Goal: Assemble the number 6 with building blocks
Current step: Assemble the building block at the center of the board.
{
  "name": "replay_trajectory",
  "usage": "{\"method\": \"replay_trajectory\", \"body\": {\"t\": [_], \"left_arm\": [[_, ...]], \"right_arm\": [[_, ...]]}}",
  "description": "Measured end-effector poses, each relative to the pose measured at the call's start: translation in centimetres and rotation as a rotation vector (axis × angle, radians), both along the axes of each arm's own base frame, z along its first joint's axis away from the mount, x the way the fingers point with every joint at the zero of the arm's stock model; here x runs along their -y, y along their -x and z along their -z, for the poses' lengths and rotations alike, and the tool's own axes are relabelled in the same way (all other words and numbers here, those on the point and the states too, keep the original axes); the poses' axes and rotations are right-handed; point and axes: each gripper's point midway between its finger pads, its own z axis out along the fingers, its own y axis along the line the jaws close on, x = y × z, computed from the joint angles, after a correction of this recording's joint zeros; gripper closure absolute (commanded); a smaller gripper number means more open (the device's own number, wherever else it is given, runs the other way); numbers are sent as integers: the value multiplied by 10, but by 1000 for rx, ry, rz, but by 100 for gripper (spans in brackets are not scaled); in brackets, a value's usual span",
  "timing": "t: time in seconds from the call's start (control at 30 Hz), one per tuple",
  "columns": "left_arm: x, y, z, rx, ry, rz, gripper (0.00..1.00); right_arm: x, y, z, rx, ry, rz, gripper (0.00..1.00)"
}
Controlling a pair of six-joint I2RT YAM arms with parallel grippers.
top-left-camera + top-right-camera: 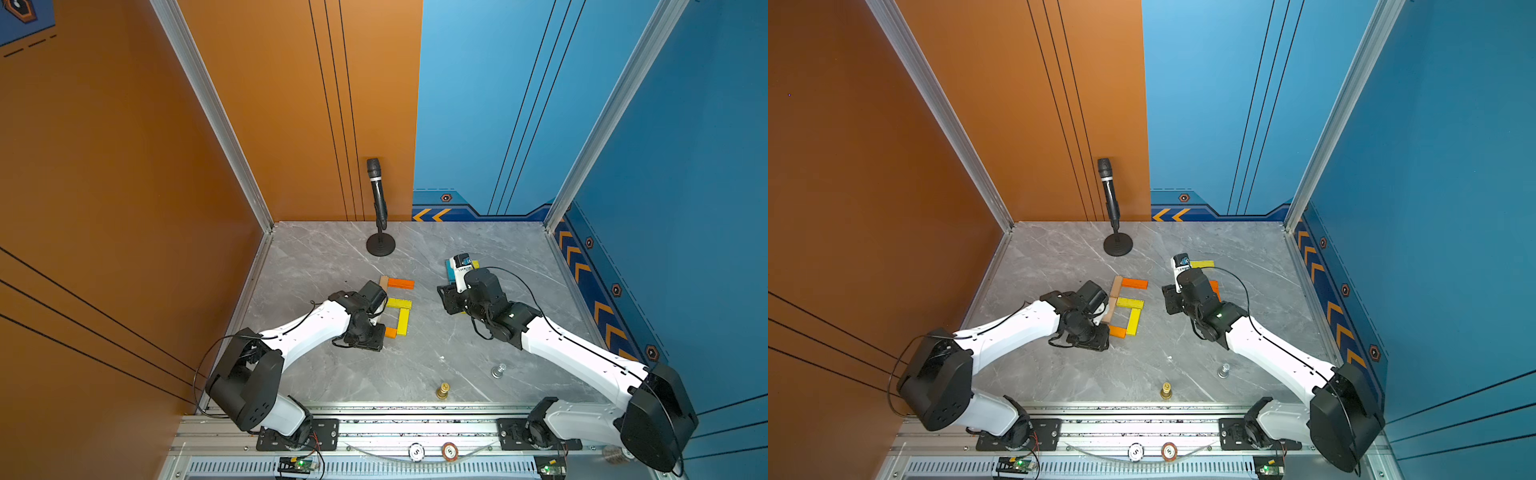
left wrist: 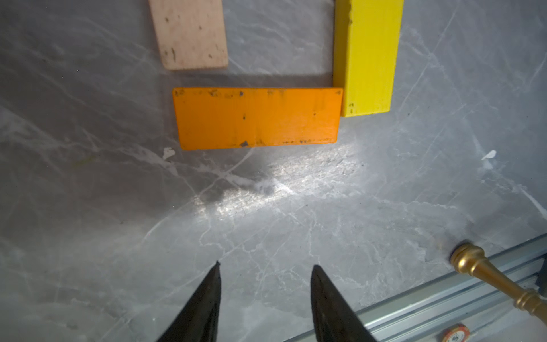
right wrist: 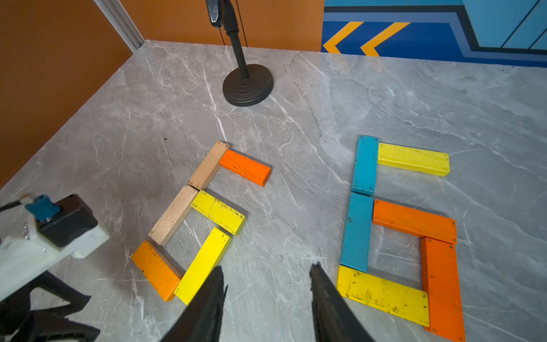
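A: Entry, left wrist view. Nearest the lens is your left pincer (image 2: 266, 264): two dark fingers apart, nothing between them, bare grey worktop (image 2: 296, 207) beneath.

B: What lies beyond the tips?

A: The lower orange bar (image 2: 257, 118), flat, not touched by the fingers. One end meets the side of the side yellow bar (image 2: 367, 56). A narrow gap separates it from the lower tan bar (image 2: 189, 32).

B: Your right pincer (image 3: 268, 265)?

A: Fingers apart as well, empty, over the worktop between the two block figures.

B: Locate the building blocks (image 3: 173, 214).

A: Twelve bars lie flat mid-worktop in two figures side by side, between the microphone stand (image 3: 248, 86) and the front rail.
Left figure (image 3: 204, 265): upper tan bar (image 3: 208, 165) and lower tan bar end to end as spine. The upper orange bar (image 3: 245, 167) branches from the top. The middle yellow bar (image 3: 218, 212), side yellow bar and lower orange bar close the loop.
Right figure (image 3: 414, 225): upper blue bar (image 3: 365, 164) and lower blue bar (image 3: 356, 232) as spine, then top yellow bar (image 3: 413, 159), middle orange bar (image 3: 414, 216), side orange bar (image 3: 442, 287) and bottom yellow bar (image 3: 383, 297).

B: Top views?

A: Your right arm (image 1: 582, 353) covers most of the right figure. Your left arm (image 1: 307, 328) hides part of the left spine. A gold chess piece (image 1: 443, 390) and a silver chess piece (image 1: 498, 370) stand near the front edge, well apart from both figures.
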Motion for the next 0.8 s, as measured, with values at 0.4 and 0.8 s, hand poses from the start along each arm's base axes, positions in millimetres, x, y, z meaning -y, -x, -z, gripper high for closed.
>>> {"method": "replay_trajectory", "body": {"t": [0.4, 0.8], "left_arm": [[7, -1, 35, -17, -131, -81, 46], [20, -21, 39, 12, -125, -90, 46]], "right_arm": [[10, -4, 3, -21, -8, 38, 52], [20, -5, 6, -26, -8, 59, 52]]}}
